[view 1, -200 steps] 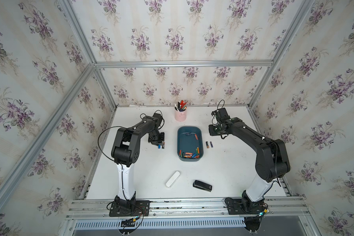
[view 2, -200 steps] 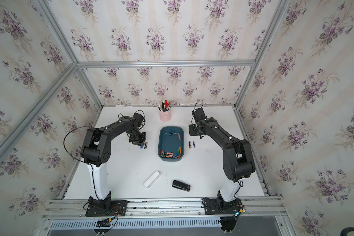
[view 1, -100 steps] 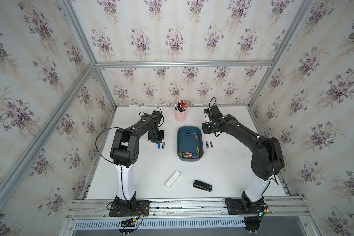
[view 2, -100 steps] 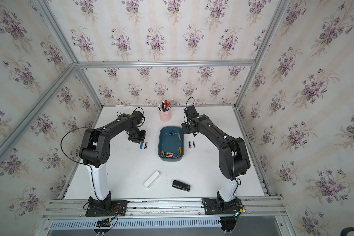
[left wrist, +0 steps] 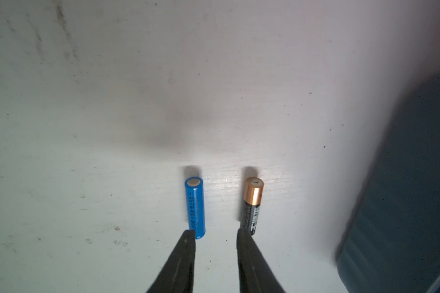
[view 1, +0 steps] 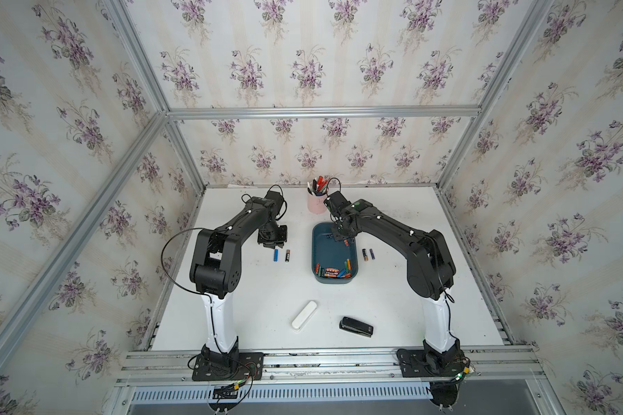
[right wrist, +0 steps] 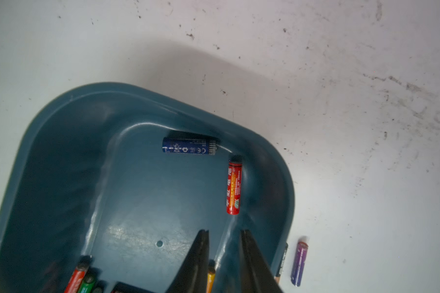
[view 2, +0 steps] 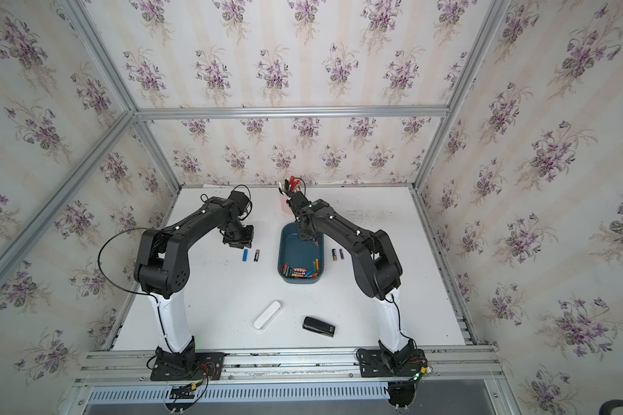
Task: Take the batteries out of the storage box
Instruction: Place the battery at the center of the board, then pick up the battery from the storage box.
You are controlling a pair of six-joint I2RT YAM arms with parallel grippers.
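— What is the surface like?
— A white table (view 1: 410, 287), scuffed with dark specks, walled in by violet-flowered wallpaper (view 1: 303, 72) and aluminium frame bars (view 1: 321, 112).
— And the batteries (view 1: 333, 272)?
— Most are piled at the near end of the storage box (view 1: 329, 244), mid-table. A pair lies on the table on each side of it.
— The tools?
— The left gripper (left wrist: 216, 232) is above a blue battery (left wrist: 195, 208), fingers parted, empty. The right gripper (right wrist: 224, 232) is over the box, slightly apart, holding nothing.
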